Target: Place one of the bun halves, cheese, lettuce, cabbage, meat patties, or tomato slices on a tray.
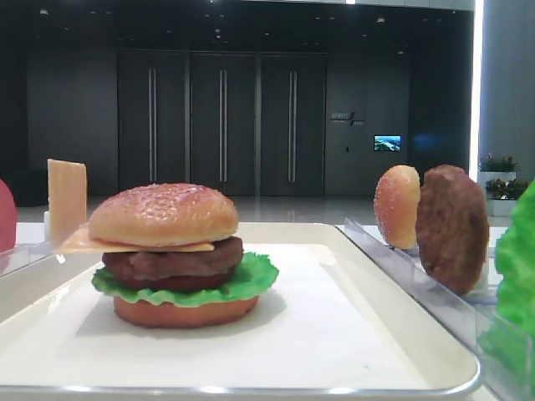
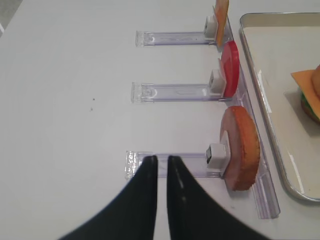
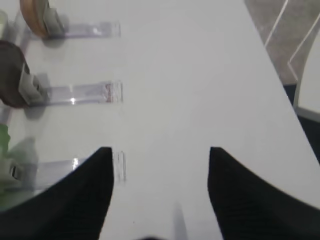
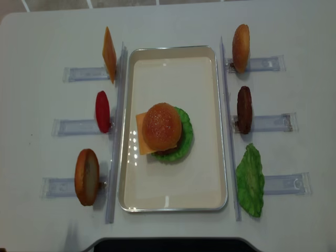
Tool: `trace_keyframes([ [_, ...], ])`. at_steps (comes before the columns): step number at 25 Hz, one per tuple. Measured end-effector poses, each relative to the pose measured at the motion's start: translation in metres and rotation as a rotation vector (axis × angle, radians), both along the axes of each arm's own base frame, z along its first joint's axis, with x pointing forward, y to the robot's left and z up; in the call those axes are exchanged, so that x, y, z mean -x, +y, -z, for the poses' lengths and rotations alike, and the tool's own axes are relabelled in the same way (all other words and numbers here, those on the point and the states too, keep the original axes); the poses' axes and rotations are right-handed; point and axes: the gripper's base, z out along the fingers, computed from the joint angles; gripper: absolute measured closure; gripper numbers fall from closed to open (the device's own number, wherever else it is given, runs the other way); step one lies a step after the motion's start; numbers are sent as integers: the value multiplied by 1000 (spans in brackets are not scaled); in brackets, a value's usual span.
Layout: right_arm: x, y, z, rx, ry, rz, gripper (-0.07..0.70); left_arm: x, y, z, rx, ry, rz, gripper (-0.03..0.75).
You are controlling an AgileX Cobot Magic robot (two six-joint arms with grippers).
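- One exterior view sat low at the tray's (image 1: pixel 401 351) near rim, facing level across it, the stacked burger (image 1: pixel 171 255) close.
- The other exterior view looked straight down from high, tray (image 4: pixel 220 126) central, racks at three and nine o'clock.
- The left wrist view looked down close on the left racks (image 2: pixel 172 92); tray rim (image 2: pixel 260 85) at three o'clock.
- The right wrist view looked down on the right racks (image 3: pixel 90 92), at nine o'clock.
- Both exterior views shared the burger.

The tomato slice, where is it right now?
The tomato slice stands upright in the middle clear rack left of the tray in the overhead view, between the cheese slice behind it and the bun half in front.
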Motion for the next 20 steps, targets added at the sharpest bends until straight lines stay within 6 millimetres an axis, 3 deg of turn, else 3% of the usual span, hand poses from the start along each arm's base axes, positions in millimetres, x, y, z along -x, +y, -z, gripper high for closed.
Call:
trace_keyframes([
  [6,6,0,1,4,-40,-1,232,0,0,0,0,0,0,712],
  [20,7,0,1,2,-41,0,240,0,0,0,0,0,0,716],
])
